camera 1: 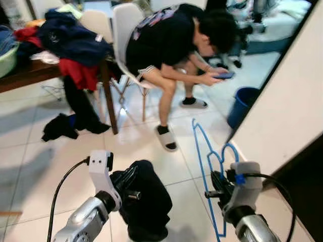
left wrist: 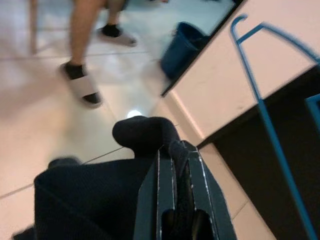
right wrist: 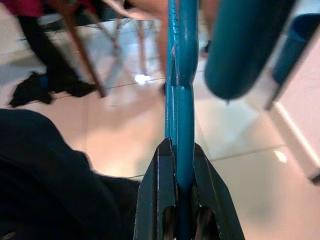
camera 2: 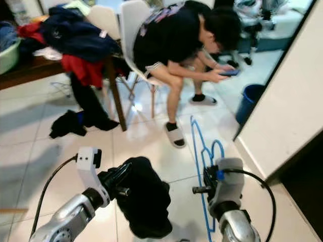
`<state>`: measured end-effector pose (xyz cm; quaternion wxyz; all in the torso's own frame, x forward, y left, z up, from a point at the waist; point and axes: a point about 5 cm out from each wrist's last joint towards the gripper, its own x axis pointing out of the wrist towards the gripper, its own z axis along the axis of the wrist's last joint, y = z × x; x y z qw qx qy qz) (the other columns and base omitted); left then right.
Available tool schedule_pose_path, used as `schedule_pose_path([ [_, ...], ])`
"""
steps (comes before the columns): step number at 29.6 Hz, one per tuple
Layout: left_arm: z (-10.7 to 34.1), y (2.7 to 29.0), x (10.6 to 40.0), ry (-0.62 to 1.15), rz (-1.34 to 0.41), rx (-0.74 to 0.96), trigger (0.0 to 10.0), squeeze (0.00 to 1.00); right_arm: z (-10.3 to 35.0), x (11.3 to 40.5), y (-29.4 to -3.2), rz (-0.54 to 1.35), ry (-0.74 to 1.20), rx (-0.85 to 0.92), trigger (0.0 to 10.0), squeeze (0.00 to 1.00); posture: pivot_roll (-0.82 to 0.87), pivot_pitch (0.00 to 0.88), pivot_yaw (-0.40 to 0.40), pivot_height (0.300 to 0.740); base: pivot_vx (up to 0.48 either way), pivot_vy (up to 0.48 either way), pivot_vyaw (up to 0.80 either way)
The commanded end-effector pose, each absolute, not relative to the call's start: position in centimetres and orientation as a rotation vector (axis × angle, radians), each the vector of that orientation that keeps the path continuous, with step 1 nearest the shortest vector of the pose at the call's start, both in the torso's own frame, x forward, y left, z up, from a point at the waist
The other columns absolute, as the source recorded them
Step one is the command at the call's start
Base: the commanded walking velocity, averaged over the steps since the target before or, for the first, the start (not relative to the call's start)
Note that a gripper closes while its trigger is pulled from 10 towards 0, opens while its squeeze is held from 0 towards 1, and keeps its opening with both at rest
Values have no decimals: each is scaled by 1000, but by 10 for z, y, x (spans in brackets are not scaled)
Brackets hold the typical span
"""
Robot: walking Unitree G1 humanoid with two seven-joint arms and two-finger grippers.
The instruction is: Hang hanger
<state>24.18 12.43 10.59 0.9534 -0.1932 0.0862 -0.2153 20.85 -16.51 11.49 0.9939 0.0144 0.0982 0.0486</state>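
Blue hanger [camera 1: 204,161] ran lengthwise away from the robot above the floor, hook nearest the right tool [right wrist: 177,192] clamped on it, while the left tool [left wrist: 175,165] pinched black cloth [camera 1: 146,196].

The left pincer [camera 1: 132,177] grips a garment [camera 1: 146,201] low at the left; the right pincer [camera 1: 218,182] clamps a hanger [camera 1: 204,156] at the right, beside a wall [camera 1: 282,101]. Behind them a person [camera 1: 176,45] sits on a chair [camera 1: 123,30], right of a clothes-piled counter [camera 1: 30,75]. A bucket [camera 1: 241,106] stands behind the wall's corner.
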Motion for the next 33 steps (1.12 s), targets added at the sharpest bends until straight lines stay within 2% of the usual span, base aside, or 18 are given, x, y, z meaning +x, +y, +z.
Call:
schedule_pose_path([
  [1,107,119,246,144,-458,-394,10000,0,112,208,-164,90,190,22,10000,0,-14,118,-26,740,0,0,-788],
  [10,106,119,250,154,-471,-364,10000,0,114,210,-163,52,166,50,10000,0,-12,115,2,740,0,0,-788],
  [15,107,124,257,166,-486,-258,10000,0,117,214,-161,61,152,73,10000,0,5,125,1,740,0,0,-788],
  [17,115,126,269,140,-503,-116,10000,0,121,219,-158,107,141,86,10000,0,7,131,-6,740,0,0,-788],
  [21,133,131,289,73,-517,-21,10000,0,126,228,-160,167,127,125,10000,0,5,132,-5,740,0,0,-788],
  [23,133,131,289,73,-517,-21,10000,0,126,228,-160,167,127,125,10000,0,5,132,-5,740,0,0,-788],
  [24,174,133,308,-51,-589,15,10000,0,139,236,-169,301,103,182,10000,0,9,128,-7,740,0,0,-781],
  [26,174,133,308,-51,-589,15,10000,0,139,236,-169,301,103,182,10000,0,9,128,-7,740,0,0,-781],
  [28,211,133,317,-150,-701,67,10000,0,154,237,-182,443,77,169,10000,0,10,124,2,740,0,0,-781],
  [29,211,133,317,-150,-701,67,10000,0,154,237,-182,443,77,169,10000,0,10,124,2,740,0,0,-781],
  [33,251,138,324,-247,-843,170,10000,0,176,233,-209,554,54,107,10000,0,8,123,5,740,0,0,-781],
])
